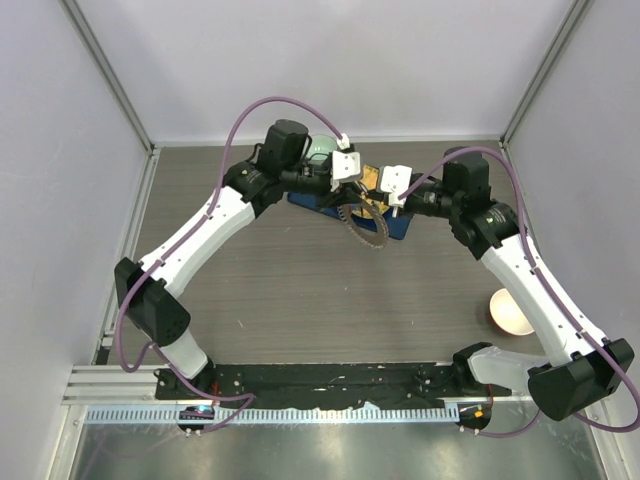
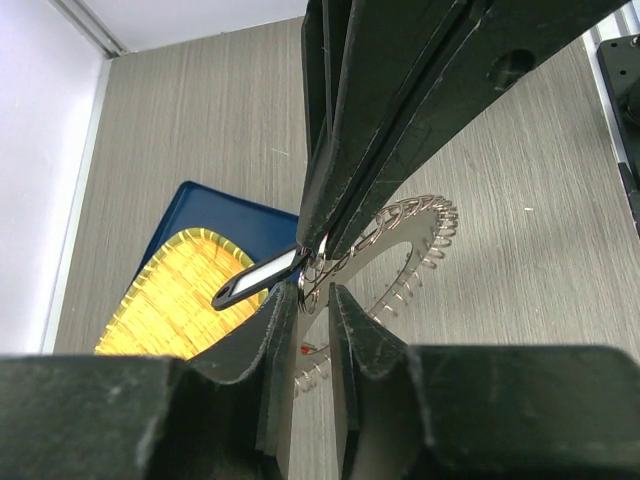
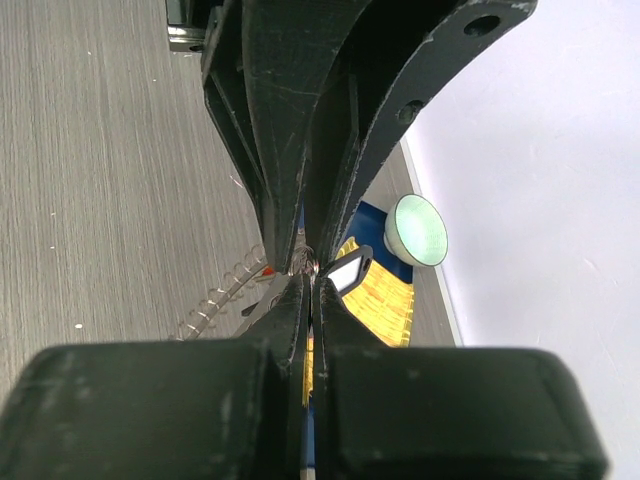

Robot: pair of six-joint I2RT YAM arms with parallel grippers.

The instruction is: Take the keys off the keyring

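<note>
The keyring [image 1: 368, 228], a thin metal ring fringed with small silvery loops, hangs in the air above the table. It shows in the left wrist view [image 2: 420, 240] and the right wrist view [image 3: 215, 305]. A black tag with a white label [image 2: 255, 280] hangs at its top. A red key head [image 2: 302, 347] shows on the ring. My left gripper [image 2: 312, 290] is closing around a small ring at the keyring's top, fingers a narrow gap apart. My right gripper [image 3: 310, 280] is shut tight on the same spot from the opposite side. Both grippers meet tip to tip [image 1: 367, 194].
A blue tray [image 1: 310, 203] with a yellow woven mat [image 2: 175, 300] lies under the grippers. A pale green bowl [image 3: 420, 228] stands behind it near the back wall. A cream bowl [image 1: 510, 312] stands at the right, beside the right arm.
</note>
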